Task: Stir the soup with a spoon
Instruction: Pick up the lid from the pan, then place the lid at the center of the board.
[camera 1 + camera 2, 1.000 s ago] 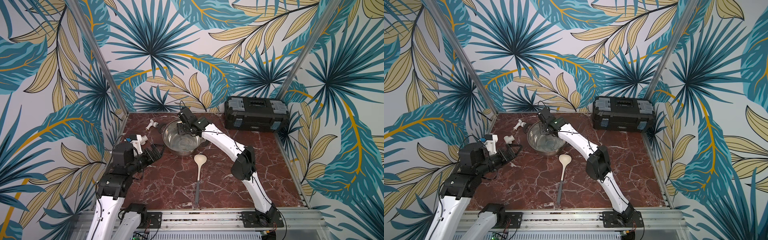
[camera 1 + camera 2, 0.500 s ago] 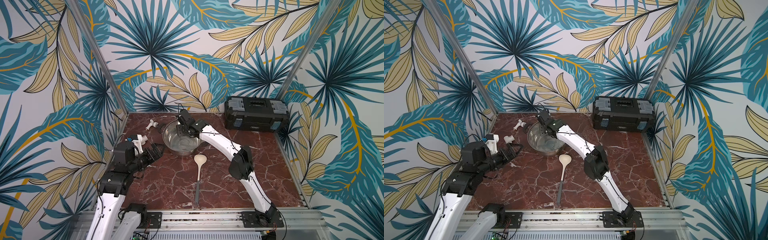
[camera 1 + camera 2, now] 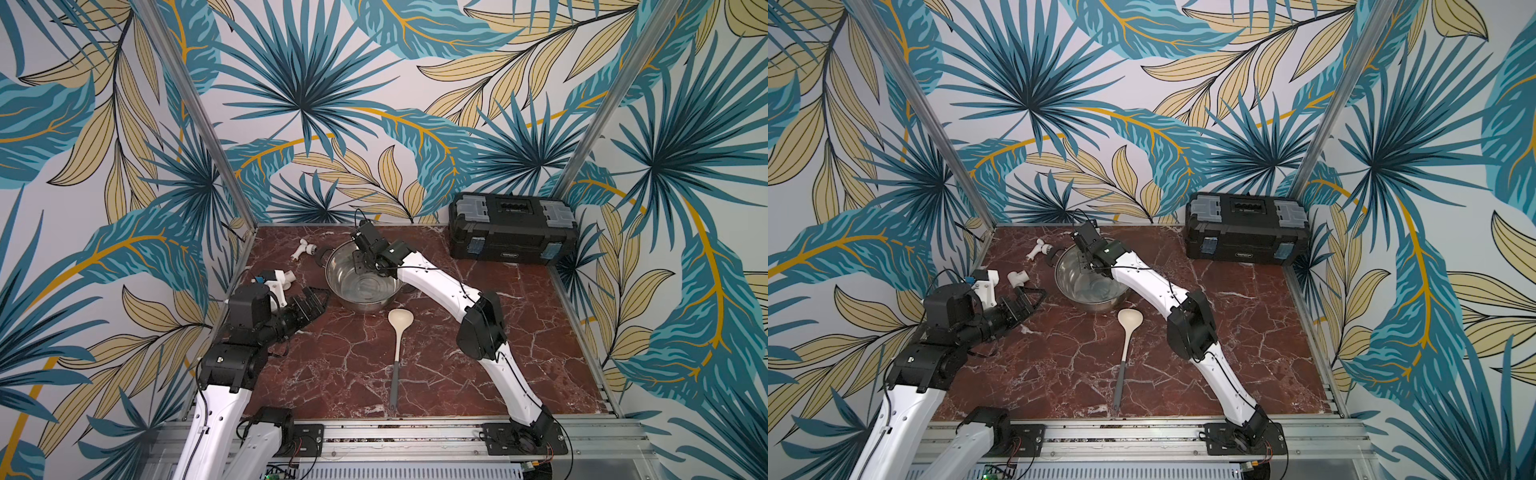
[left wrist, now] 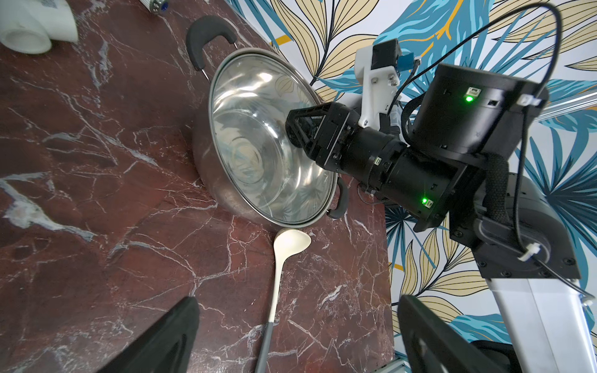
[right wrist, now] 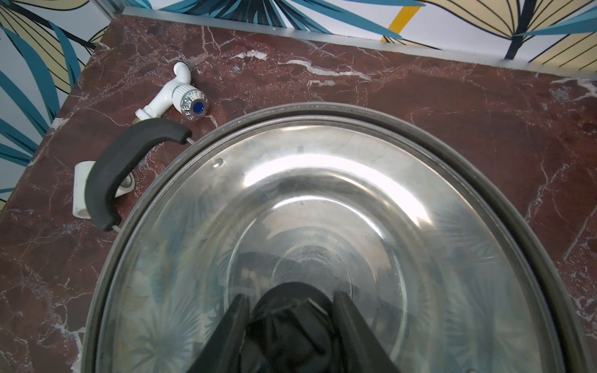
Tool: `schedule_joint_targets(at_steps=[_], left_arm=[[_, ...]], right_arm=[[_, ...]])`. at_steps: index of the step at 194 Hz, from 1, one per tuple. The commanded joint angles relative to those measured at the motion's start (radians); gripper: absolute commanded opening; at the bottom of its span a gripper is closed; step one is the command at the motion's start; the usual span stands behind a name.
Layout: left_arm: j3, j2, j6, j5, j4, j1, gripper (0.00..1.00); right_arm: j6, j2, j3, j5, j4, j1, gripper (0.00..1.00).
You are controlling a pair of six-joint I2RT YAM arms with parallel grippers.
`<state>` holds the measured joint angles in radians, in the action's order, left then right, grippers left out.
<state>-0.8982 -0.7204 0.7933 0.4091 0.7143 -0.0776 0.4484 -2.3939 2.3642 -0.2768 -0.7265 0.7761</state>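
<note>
Plainly untouched, the spoon [image 3: 397, 353] lies flat on the bench [image 3: 324, 374], its bowl just beside the pot [image 3: 365, 305] and its handle pointing toward the arms' bases. Left claw [image 3: 316, 297] hovers wide open near the pot. Right claw [image 5: 290, 300] straddles the black knob [image 5: 290, 319] of the lid [image 5: 323, 193], narrow; whether it pinches I cannot tell.

Right wrist view: right jaws run off-frame. Black lid knob [image 5: 290, 310] btwn them is half cut off, so grip vs. gap can't be told. Both wrist views: despite glare on glass lid [image 5: 323, 193], the pot [image 4: 202, 174] looks empty. White elbow fitting [image 5: 80, 193], well off from the jaws, sits partly behind pot handle [image 5: 129, 158]. Left wrist view: spoon [image 4: 290, 243] handle end runs off-frame, seen btwn left jaws. In both top views right jaws too small & dark to read.
</note>
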Motion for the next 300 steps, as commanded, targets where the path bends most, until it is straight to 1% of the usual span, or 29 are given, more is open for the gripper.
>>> schedule_joint_targets(at_steps=[1,46,80,111,121,139,159,186,202,224,242,256,280,300], left_arm=[[0.026,-0.001,-0.004,0.015,-0.021,-0.001,1.00],[0.015,0.002,-0.010,0.018,-0.004,-0.001,1.00],[0.012,0.006,-0.004,0.013,-0.008,-0.001,1.00],[0.005,0.001,0.002,0.019,-0.022,-0.002,1.00],[0.001,-0.001,0.000,0.023,-0.025,-0.001,1.00],[-0.001,-0.001,-0.005,0.027,-0.034,-0.002,1.00],[0.008,-0.008,-0.003,0.044,-0.060,-0.002,1.00],[0.032,-0.027,-0.007,0.088,-0.091,-0.010,1.00],[0.050,-0.039,-0.010,0.097,-0.096,-0.040,1.00],[0.086,-0.061,-0.012,0.089,-0.115,-0.130,1.00],[0.126,-0.072,-0.004,0.050,-0.116,-0.222,1.00],[0.175,-0.066,0.022,0.019,-0.136,-0.290,1.00],[0.256,-0.057,0.074,-0.027,-0.181,-0.389,1.00],[0.298,-0.063,0.092,-0.071,-0.199,-0.461,1.00]], right_arm=[[-0.016,0.064,-0.028,-0.013,0.015,0.011,0.37],[-0.057,0.187,-0.027,-0.044,0.041,0.011,0.34],[-0.076,0.278,-0.036,-0.072,0.015,0.010,0.31],[-0.096,0.408,-0.147,-0.134,0.009,0.005,0.29],[-0.099,0.469,-0.213,-0.159,0.007,0.000,0.29],[-0.093,0.610,-0.381,-0.197,0.008,-0.019,0.27],[-0.063,0.810,-0.626,-0.220,0.027,-0.057,0.27],[0.010,1.071,-0.963,-0.252,0.014,-0.116,0.27],[0.069,1.218,-1.154,-0.246,0.003,-0.165,0.27],[0.137,1.359,-1.372,-0.216,0.013,-0.239,0.27],[0.179,1.419,-1.507,-0.188,0.054,-0.289,0.27],[0.197,1.431,-1.581,-0.177,0.098,-0.316,0.27],[0.213,1.387,-1.657,-0.145,0.184,-0.354,0.27],[0.224,1.319,-1.681,-0.111,0.245,-0.375,0.26]])
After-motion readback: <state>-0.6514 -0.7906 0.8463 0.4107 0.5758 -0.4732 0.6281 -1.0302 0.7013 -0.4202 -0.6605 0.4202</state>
